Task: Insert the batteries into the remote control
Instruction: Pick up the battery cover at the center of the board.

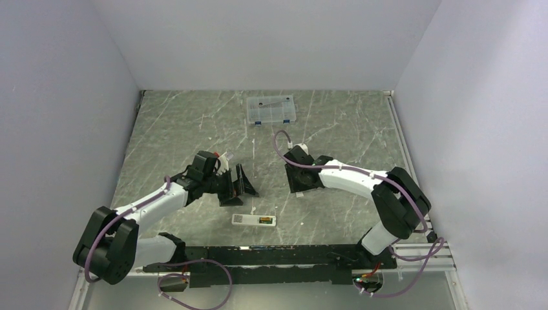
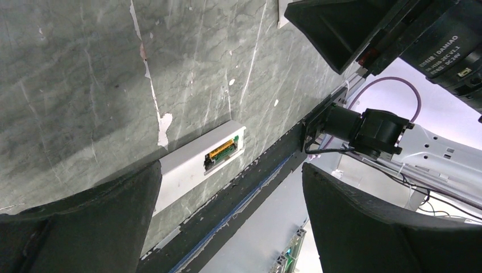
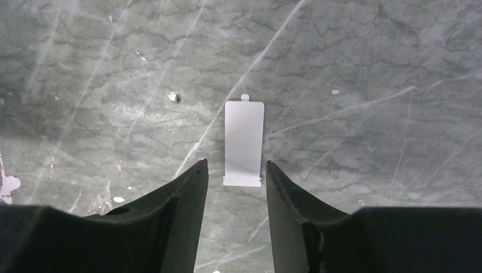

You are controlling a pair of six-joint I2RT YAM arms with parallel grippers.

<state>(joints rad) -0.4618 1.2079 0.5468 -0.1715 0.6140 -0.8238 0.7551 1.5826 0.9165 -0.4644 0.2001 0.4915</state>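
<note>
The remote control (image 1: 254,220) lies back up near the table's front edge, a white bar with its compartment uncovered. Copper-orange and dark batteries (image 1: 265,221) sit in that recess; the left wrist view shows the remote control (image 2: 187,165) and batteries (image 2: 220,151) too. My left gripper (image 1: 237,184) hovers just behind the remote, its jaws wide open and empty (image 2: 231,166). My right gripper (image 1: 298,181) is further right and points down at the table. In its wrist view it (image 3: 236,164) stands partly open and holds nothing. A small flat white cover piece (image 3: 244,142) lies on the table, its near end between the fingertips.
A clear plastic compartment box (image 1: 271,110) with blue latches sits at the back of the marbled grey table (image 1: 342,129). A black rail (image 1: 258,255) runs along the front edge by the arm bases. White walls close in the left, right and back.
</note>
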